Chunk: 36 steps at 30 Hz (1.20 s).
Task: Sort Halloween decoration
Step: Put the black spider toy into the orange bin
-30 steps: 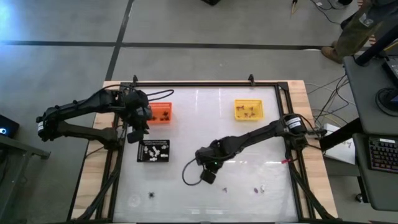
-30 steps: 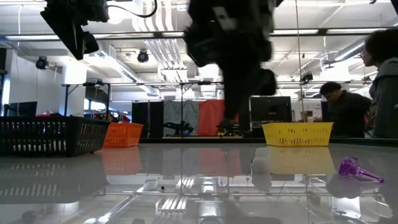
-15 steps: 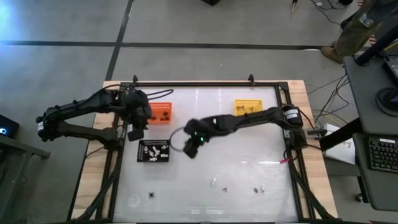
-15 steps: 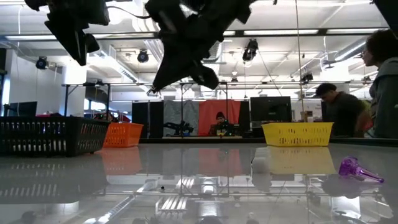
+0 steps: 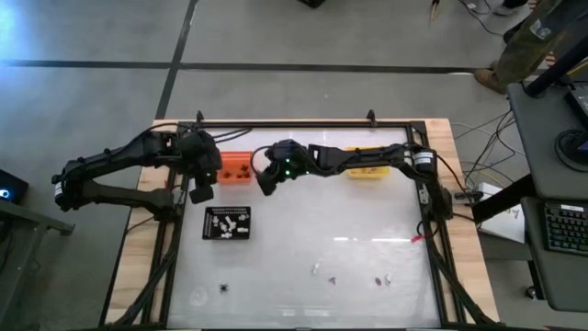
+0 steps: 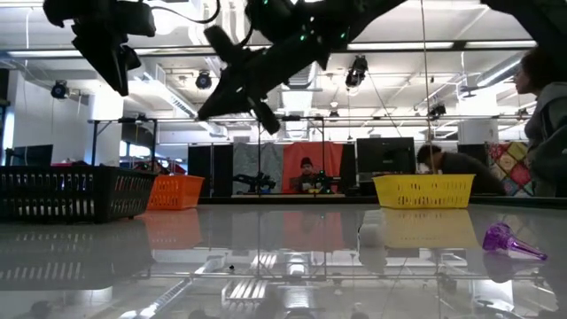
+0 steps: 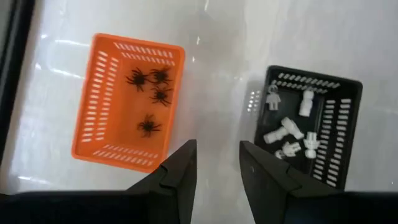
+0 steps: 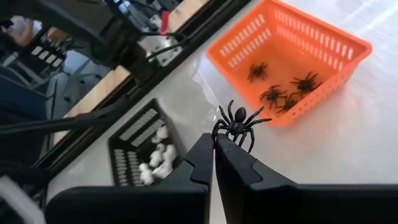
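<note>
Right wrist view: a black spider (image 8: 237, 127) is pinched at the tips of the right gripper (image 8: 214, 148), fingers clenched on it, legs spread above the fingertips. Beyond the fingers stands the orange tray (image 8: 292, 68) with four more spiders (image 8: 280, 93); to the fingers' other side, the black tray (image 8: 134, 146) holds white trinkets (image 8: 155, 158).

High view: the right gripper (image 5: 265, 176) hangs just beside the orange tray (image 5: 236, 168). The left gripper (image 5: 198, 189) hovers between the orange and black trays, fingers parted, empty. Behind the right arm sits the yellow tray (image 5: 367, 164). Loose trinkets (image 5: 323, 270) lie well apart from both grippers, near the table's (image 5: 367, 221) front edge.
</note>
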### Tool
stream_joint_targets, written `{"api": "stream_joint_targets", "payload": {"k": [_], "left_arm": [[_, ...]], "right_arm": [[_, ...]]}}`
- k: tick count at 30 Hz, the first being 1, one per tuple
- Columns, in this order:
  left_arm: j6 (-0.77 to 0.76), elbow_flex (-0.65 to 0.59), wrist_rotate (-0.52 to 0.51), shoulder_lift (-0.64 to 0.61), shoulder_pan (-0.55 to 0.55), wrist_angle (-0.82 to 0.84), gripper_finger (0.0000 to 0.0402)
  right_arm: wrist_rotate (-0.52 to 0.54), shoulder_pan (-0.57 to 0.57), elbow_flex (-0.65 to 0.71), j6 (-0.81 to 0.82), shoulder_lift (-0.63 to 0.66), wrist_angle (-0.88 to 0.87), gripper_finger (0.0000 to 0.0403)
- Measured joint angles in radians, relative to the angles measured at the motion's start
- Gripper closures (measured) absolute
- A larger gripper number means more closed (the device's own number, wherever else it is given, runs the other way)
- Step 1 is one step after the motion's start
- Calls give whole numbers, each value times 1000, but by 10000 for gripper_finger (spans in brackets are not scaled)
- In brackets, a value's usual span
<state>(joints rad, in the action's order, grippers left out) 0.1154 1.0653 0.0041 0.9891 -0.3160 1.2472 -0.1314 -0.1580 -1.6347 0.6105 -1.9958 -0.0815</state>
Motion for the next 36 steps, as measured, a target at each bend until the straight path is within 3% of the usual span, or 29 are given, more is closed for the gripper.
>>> {"api": "stream_joint_targets", "payload": {"k": [10, 19, 25, 36], "left_arm": [[-3, 0, -33, -7, -79, -17, 299], [-19, 0, -33, -16, -103, -15, 299], [-28, 0, -32, -17, -104, -15, 299], [-35, 0, -32, -17, -104, -14, 299]], "right_arm": [[-8, -46, -215, -63, -172, 8, 394], [-155, -89, -450, -97, -338, -98, 394], [-165, -93, -532, -94, -398, -122, 392], [-159, -115, -532, -106, -399, -120, 310]]}}
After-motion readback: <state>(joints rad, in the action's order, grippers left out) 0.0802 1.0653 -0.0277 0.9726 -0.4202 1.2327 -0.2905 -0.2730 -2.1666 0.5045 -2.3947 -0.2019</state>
